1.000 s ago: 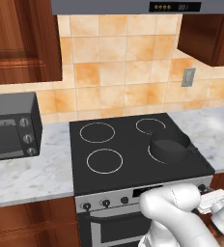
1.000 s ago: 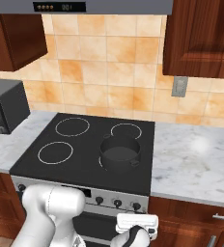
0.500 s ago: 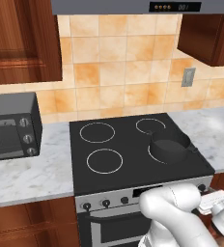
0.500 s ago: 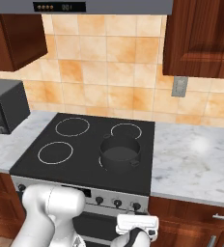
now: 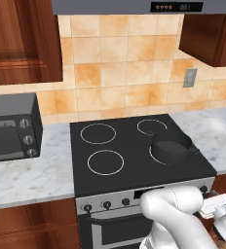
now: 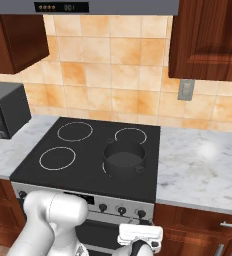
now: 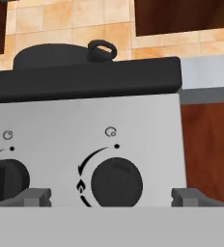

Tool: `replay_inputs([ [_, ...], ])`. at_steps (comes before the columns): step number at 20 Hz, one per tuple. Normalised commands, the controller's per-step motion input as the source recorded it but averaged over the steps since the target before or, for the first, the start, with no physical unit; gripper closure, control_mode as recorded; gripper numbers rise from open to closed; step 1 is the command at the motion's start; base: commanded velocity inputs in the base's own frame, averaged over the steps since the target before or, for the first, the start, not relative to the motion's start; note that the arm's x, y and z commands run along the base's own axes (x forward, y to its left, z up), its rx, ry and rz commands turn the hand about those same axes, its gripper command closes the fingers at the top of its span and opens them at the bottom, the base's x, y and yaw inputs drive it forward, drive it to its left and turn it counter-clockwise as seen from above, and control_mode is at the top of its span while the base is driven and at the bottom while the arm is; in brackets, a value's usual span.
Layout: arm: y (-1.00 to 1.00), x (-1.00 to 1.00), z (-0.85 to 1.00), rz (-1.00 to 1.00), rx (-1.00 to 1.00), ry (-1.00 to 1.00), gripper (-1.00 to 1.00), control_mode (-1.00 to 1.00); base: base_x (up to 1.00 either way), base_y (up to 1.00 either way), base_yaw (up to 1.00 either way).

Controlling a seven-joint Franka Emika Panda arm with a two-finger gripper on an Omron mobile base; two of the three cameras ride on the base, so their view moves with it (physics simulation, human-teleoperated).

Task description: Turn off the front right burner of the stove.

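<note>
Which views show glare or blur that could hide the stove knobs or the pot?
Hand view: sharp and evenly lit, the knob and its markings crisp, the pot a dark silhouette. Right base view: a soft bright highlight on the marble counter, none on the stove glass. Left base view: no glare on the glass; knobs small but clear.

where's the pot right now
The pot sits on the front right burner of the stove, just ahead of the back right ring; in the hand view it rises above the rightmost knob.
</note>
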Motion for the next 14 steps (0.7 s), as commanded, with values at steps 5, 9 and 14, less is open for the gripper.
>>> replay_inputs([
  [5,0.0,0.03,0.1,-0.02,0.0,-0.01,-1.0,-1.0,0.0,0.0,0.0],
  [9,0.0,0.02,0.0,-0.02,0.0,0.0,-1.0,-1.0,0.0,0.0,0.0],
  [14,0.0,0.0,0.0,-0.01,0.0,0.0,-1.0,-1.0,0.0,0.0,0.0],
])
